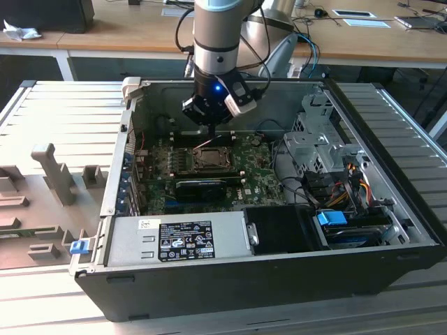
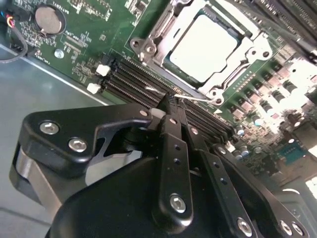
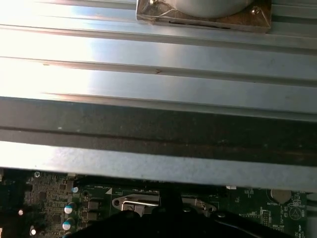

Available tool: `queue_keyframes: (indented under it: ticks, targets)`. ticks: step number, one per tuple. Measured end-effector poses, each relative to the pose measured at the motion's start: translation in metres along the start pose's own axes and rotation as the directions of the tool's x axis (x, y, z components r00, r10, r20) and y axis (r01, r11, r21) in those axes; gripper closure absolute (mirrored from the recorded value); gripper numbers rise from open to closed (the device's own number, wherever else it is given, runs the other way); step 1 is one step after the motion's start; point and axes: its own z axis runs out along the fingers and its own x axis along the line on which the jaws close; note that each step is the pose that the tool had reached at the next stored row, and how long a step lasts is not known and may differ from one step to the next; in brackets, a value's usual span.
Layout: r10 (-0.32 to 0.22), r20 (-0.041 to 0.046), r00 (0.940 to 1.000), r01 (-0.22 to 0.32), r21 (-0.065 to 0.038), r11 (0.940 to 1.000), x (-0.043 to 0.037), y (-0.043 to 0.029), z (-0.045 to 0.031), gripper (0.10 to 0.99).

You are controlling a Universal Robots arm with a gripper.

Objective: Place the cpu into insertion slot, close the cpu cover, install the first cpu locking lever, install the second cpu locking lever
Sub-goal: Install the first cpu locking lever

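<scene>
Cpu (image 2: 203,47) lies flat in the insertion slot (image 1: 195,159) on the green board (image 2: 94,34), with the cpu cover (image 2: 250,52) down around it. The gripper (image 2: 173,101) has its fingers pressed together. Their tips are right at a thin silver lever (image 2: 200,99) beside the long black slots (image 2: 133,79). Whether they pinch it is hard to see. Its black body hides the nearer board.

Computer case (image 1: 244,286) on ribbed metal table (image 1: 63,115)
</scene>
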Motion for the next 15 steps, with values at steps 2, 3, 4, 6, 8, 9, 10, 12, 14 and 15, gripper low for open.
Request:
queue_keyframes:
  ticks: [2, 3, 4, 6, 8, 9, 10, 12, 14, 15]
  targets:
    - [0.0, -0.0001, 1.0, 0.0, 0.0, 1.0, -0.0002, -0.0001, 0.0025, 0.98]
    - [0.0, -0.0002, 1.0, 0.0, 0.0, 1.0, -0.0004, -0.0002, 0.0036, 0.98]
    - [0.0, -0.0002, 1.0, 0.0, 0.0, 1.0, -0.0006, -0.0003, 0.0053, 0.98]
    - [0.0, -0.0002, 1.0, 0.0, 0.0, 1.0, -0.0013, -0.0005, 0.0073, 0.98]
    - [0.0, -0.0004, 1.0, 0.0, 0.0, 1.0, -0.002, -0.0006, 0.0077, 0.98]
    - [0.0, -0.0003, 1.0, 0.0, 0.0, 1.0, -0.0023, -0.0006, 0.0078, 0.98]
    - [0.0, -0.0002, 1.0, 0.0, 0.0, 1.0, -0.0026, -0.0006, 0.0079, 0.98]
    - [0.0, -0.0002, 1.0, 0.0, 0.0, 1.0, -0.0027, -0.0006, 0.0079, 0.98]
    - [0.0, -0.0002, 1.0, 0.0, 0.0, 1.0, -0.0028, -0.0006, 0.0079, 0.98]
    - [0.0, -0.0002, 1.0, 0.0, 0.0, 1.0, -0.0028, -0.0006, 0.0079, 0.98]
